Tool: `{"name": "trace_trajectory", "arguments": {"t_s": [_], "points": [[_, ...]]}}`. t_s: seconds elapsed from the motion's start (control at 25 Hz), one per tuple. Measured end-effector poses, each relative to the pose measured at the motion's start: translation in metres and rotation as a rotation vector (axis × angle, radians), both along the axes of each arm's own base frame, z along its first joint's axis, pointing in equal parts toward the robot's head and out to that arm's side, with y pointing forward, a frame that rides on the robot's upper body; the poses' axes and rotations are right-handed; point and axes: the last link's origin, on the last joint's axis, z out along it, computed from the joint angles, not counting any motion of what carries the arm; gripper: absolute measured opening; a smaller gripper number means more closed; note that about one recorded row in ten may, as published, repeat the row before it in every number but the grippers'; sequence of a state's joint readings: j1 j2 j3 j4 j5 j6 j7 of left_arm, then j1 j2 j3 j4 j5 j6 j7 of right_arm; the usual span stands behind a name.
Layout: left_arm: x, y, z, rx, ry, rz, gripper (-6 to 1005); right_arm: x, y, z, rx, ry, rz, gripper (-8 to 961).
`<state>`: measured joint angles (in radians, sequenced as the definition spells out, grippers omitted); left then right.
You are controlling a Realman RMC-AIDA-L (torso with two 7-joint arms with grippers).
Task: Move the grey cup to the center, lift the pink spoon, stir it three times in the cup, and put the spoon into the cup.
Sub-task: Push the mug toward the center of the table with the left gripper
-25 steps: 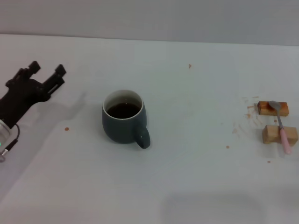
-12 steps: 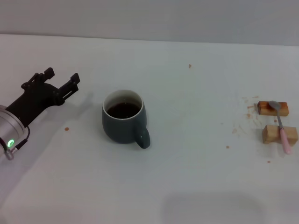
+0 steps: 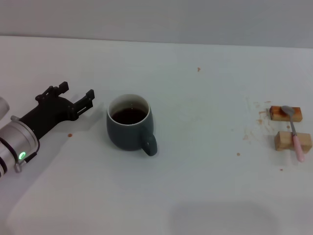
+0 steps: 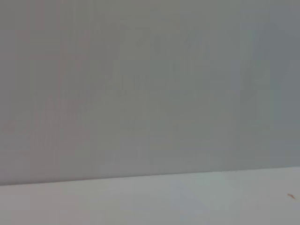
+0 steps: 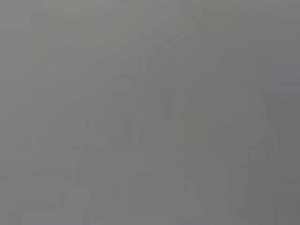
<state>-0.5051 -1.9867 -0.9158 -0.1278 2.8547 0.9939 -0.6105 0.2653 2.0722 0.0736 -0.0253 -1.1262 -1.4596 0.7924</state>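
The grey cup (image 3: 129, 125) stands on the white table left of the middle, with dark liquid inside and its handle turned toward me and to the right. My left gripper (image 3: 77, 93) is open, just left of the cup and apart from it, fingers pointing past it. The pink spoon (image 3: 295, 131) lies at the far right across two wooden blocks, metal bowl on the far one, pink handle on the near one. My right gripper is out of view. The wrist views show only blank wall and table.
Two tan wooden blocks (image 3: 285, 113) (image 3: 292, 141) sit at the right edge, with brown specks scattered on the table (image 3: 205, 166) around them. A small brown spot (image 3: 70, 135) lies near my left arm.
My left gripper has moved right and toward the cup, from the table's left edge to just beside it. The cup and spoon have not moved.
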Motion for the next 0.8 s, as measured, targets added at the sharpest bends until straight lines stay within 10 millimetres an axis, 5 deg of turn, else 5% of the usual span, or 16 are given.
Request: {"name": "trace_trajectory", "arguments": {"t_s": [0.8], "points": [[0.013,-0.009,-0.026,-0.042,-0.001,-0.026,829,0.004,-0.002,0.004,-0.002,0.014,-0.007,820]]}}
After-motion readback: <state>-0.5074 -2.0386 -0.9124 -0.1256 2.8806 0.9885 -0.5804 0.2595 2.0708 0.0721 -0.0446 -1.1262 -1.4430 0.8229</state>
